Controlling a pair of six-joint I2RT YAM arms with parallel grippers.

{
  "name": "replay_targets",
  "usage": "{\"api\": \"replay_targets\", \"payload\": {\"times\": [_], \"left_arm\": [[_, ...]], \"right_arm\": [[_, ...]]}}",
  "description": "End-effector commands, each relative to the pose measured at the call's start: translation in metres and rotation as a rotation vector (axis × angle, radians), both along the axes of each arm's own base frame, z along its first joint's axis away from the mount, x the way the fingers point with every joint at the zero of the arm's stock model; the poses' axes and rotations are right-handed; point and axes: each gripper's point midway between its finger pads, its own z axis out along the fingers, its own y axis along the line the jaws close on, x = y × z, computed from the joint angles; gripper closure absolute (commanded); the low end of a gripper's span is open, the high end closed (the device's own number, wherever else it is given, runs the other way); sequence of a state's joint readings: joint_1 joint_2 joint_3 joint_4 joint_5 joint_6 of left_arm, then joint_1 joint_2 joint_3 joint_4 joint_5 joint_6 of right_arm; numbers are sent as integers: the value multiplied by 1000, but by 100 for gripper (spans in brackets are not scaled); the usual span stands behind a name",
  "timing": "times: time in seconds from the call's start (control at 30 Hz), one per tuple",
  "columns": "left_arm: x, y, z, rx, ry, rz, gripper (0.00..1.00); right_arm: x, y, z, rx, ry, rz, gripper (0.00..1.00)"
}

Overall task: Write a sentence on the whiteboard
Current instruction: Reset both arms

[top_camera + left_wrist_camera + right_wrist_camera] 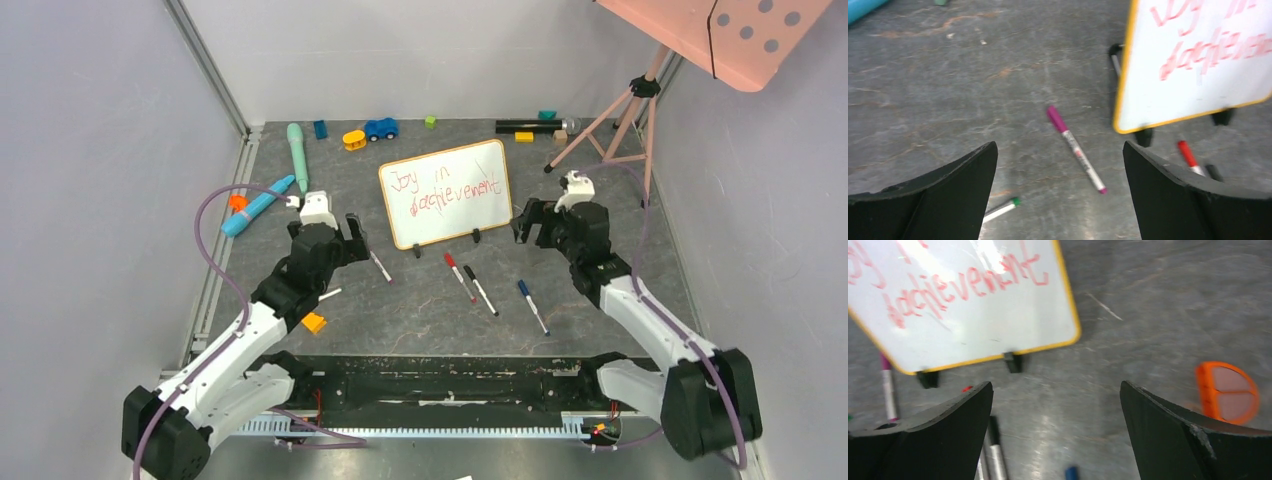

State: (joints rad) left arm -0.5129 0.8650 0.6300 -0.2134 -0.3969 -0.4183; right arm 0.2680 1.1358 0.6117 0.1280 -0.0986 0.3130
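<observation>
The whiteboard (445, 195) stands on two black clip feet in the middle of the table, and its orange frame is tilted. The sentence (445, 183) is in red, in two lines, reading about "Joy in achievement". It also shows in the left wrist view (1208, 50) and the right wrist view (968, 285). My left gripper (354, 237) is open and empty, just left of the board (1193, 75). My right gripper (526, 222) is open and empty, just right of the board (963, 325). In both wrist views the jaws stand wide apart with nothing between them.
A purple marker (380, 266), red marker (459, 275), black marker (480, 290), blue marker (532, 306) and green marker (328, 295) lie in front of the board. An orange block (314, 322) lies near the left arm. Toys line the back edge. A pink tripod (610, 120) stands at the back right.
</observation>
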Motion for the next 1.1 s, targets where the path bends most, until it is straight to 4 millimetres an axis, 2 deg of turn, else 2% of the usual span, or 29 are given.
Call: {"api": "replay_targets", "payload": {"times": [0.0,0.23,0.33,0.43,0.5,0.6,0.67,0.77,0.87,0.97,1.07], "left_arm": [[14,34,-2,163,-77,85,0],[22,71,-42,254,-82,186,0],[31,77,-42,271,-137,153,0],[36,85,-50,300,-223,125,0],[41,95,-56,267,-244,176,0],[56,95,-69,254,-212,148,2],[72,89,-69,281,-196,98,5],[85,91,-69,311,-237,57,3],[88,97,-86,252,-272,60,4],[90,97,-89,248,-239,39,0],[91,98,-88,249,-239,45,0]], "right_arm": [[-18,-57,-20,-244,-17,-160,2],[-45,-120,-46,-467,-26,-376,2],[-57,-137,-57,-453,-112,-476,2],[-74,-156,-71,-474,-227,-557,2],[-89,-165,-79,-476,-299,-596,2],[-89,-163,-88,-502,-284,-557,2],[-88,-168,-85,-494,-285,-602,2],[-79,-166,-73,-507,-326,-593,2],[-64,-155,-62,-505,-369,-539,2],[-56,-153,-58,-572,-387,-496,2],[-54,-159,-67,-559,-368,-515,2]]}}
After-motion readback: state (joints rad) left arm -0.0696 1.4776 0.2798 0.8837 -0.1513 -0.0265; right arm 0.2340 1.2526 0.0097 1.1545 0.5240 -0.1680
